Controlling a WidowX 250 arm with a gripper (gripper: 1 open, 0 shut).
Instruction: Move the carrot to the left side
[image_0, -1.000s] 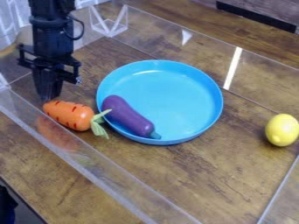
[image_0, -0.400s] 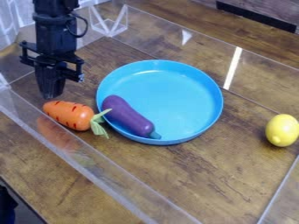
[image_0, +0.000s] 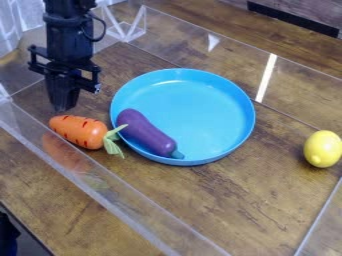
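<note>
On the brown surface (image_0: 234, 205), the blue plate (image_0: 203, 92) sits right of the arm's shut tool (image_0: 60, 98), the purple eggplant (image_0: 147, 134) lies partly on its left edge, and the orange carrot (image_0: 78, 130) lies just nearer than the tool, leaves toward the eggplant.

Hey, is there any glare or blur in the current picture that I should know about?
In the camera view, bright glare streaks run along the clear barrier in front; a soft highlight sits on the lemon; the image is slightly soft overall, fine detail on the black gripper hard to make out.
</note>
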